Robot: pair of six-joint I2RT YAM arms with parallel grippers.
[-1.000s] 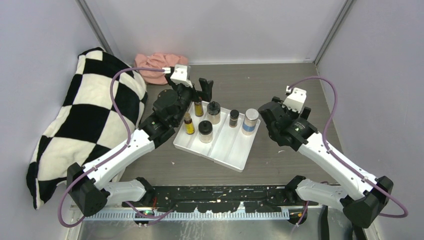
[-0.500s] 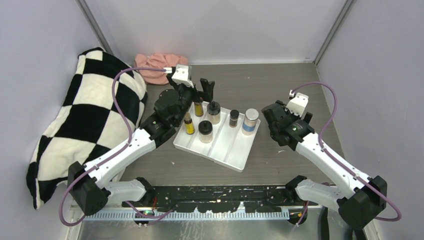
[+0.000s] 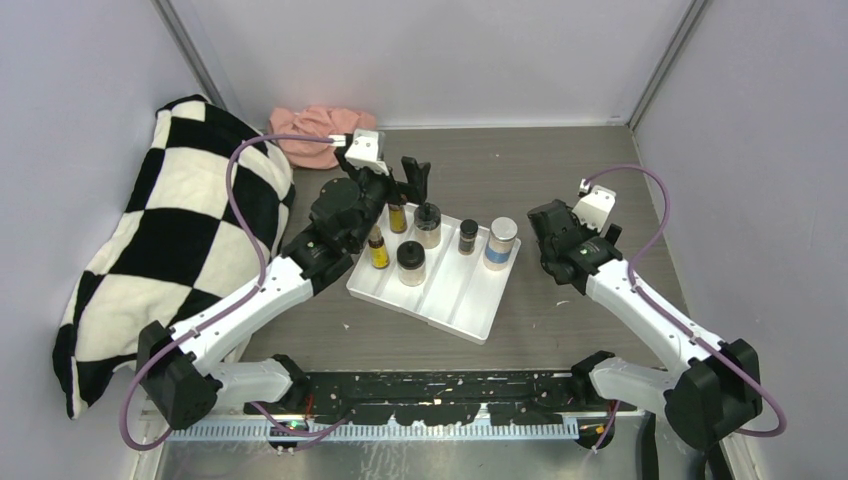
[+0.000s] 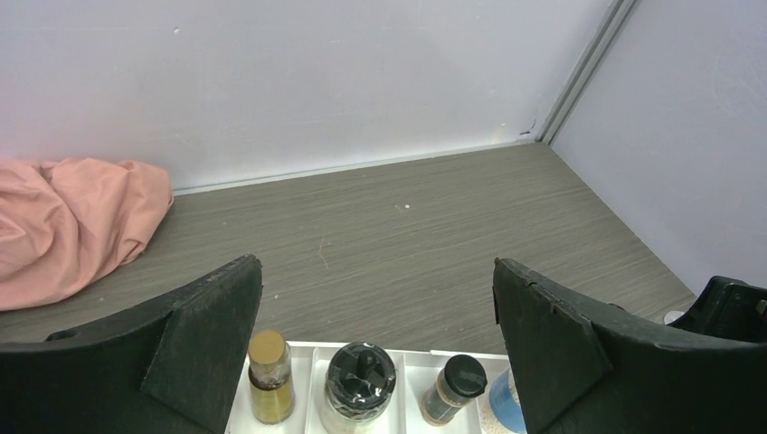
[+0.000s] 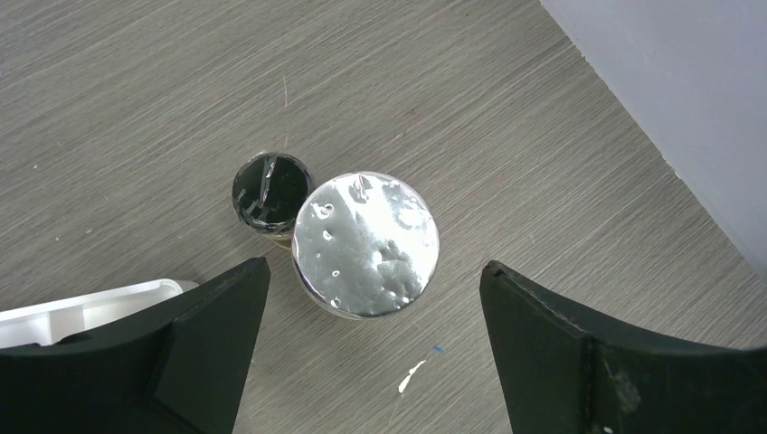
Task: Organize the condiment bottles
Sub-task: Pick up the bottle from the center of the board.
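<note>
The left arm is stretching forward over the far left corner of the white plastic tray (image 3: 460,300). Its left hand (image 3: 385,182) is hanging above the bottles there and facing the back wall, with its fingers spread fully wide and gripping nothing. The right arm is bending inward beside the tray's right edge. The right hand (image 3: 553,233) is slanting down at the tabletop (image 3: 600,170), its jaws standing wide apart and empty.

From above, six containers are standing in the tray: two slim yellow bottles (image 3: 378,247) with brown caps, two black-lidded jars (image 3: 411,262) of beige powder, one tiny dark bottle (image 3: 468,235) and a blue-labelled shaker (image 3: 501,243). In that view the right hand is hiding whatever sits beneath it.

The right wrist view is showing it: a second shaker (image 5: 366,244) with a round, dimpled, mirror-bright lid. It is touching a second dark bottle (image 5: 269,193) with a glossy black cap. Both are standing on the wood-grain tabletop just outside the tray's corner, and the shaker is sitting between the spread fingers.

The left wrist view is showing a crumpled pink cloth (image 4: 63,221) against the back wall. A black-and-white checkered cushion (image 3: 180,240) is lying at the left.
</note>
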